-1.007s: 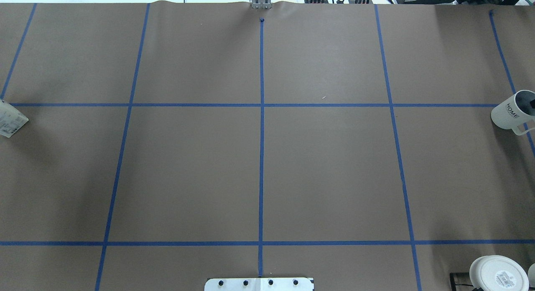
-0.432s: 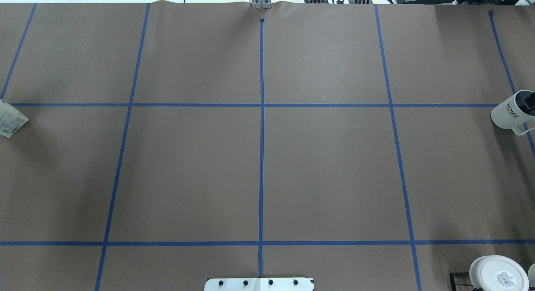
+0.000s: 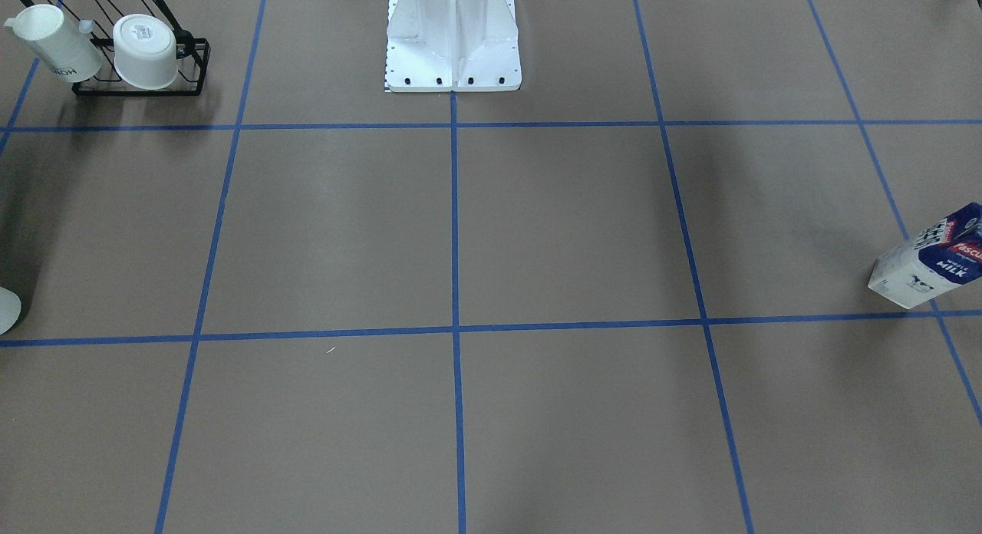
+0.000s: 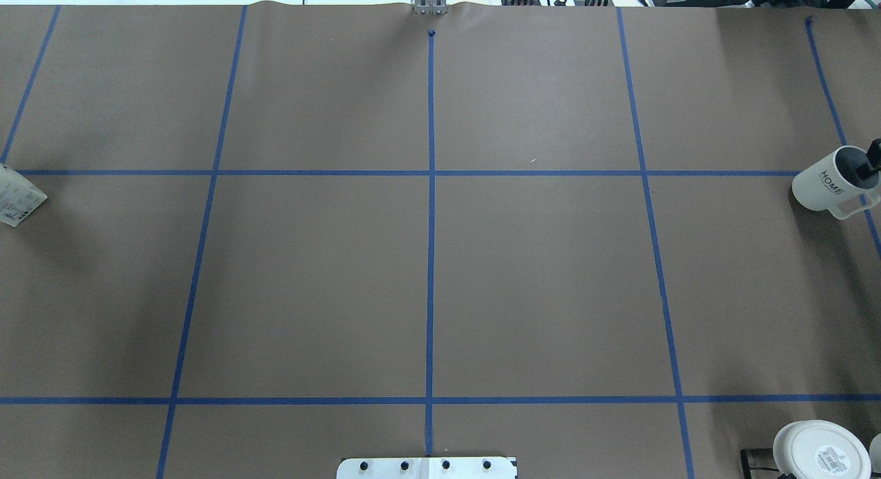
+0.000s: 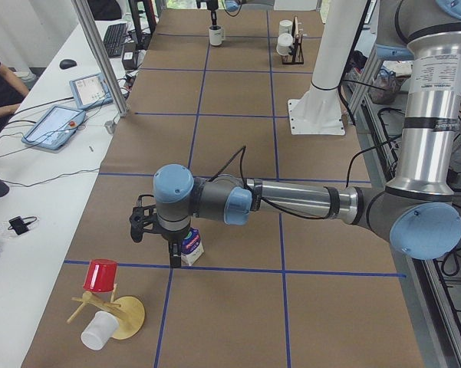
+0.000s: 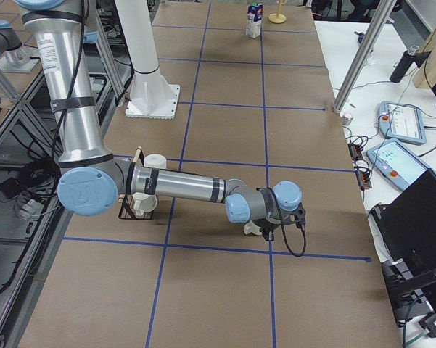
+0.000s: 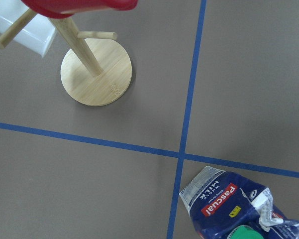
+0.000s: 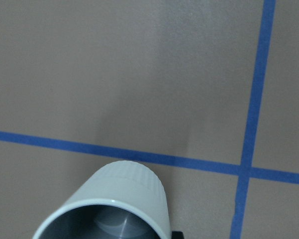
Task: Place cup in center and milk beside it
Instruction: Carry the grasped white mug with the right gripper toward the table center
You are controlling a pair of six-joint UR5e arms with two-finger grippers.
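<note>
The cup (image 4: 829,182) is a white mug with a dark grey inside, a loop handle and "HOME" on its side. It is at the table's far right edge in the overhead view and fills the bottom of the right wrist view (image 8: 114,204). My right gripper (image 4: 868,164) has one dark finger inside the cup's rim and is shut on it. The milk (image 3: 928,259), a navy and white carton with a green cap, stands at the far left edge (image 4: 17,197). My left gripper (image 5: 169,247) hangs high above the table. It is open.
A black wire rack (image 3: 138,85) with two white cups stands near the robot base (image 3: 453,58). A wooden mug tree (image 7: 96,77) with a red cup (image 5: 101,274) stands beyond the milk. Blue tape lines (image 4: 431,259) cross at the table's middle.
The cup has shifted a little to the left and away from the robot, with the right gripper's finger in it. The milk has not moved.
</note>
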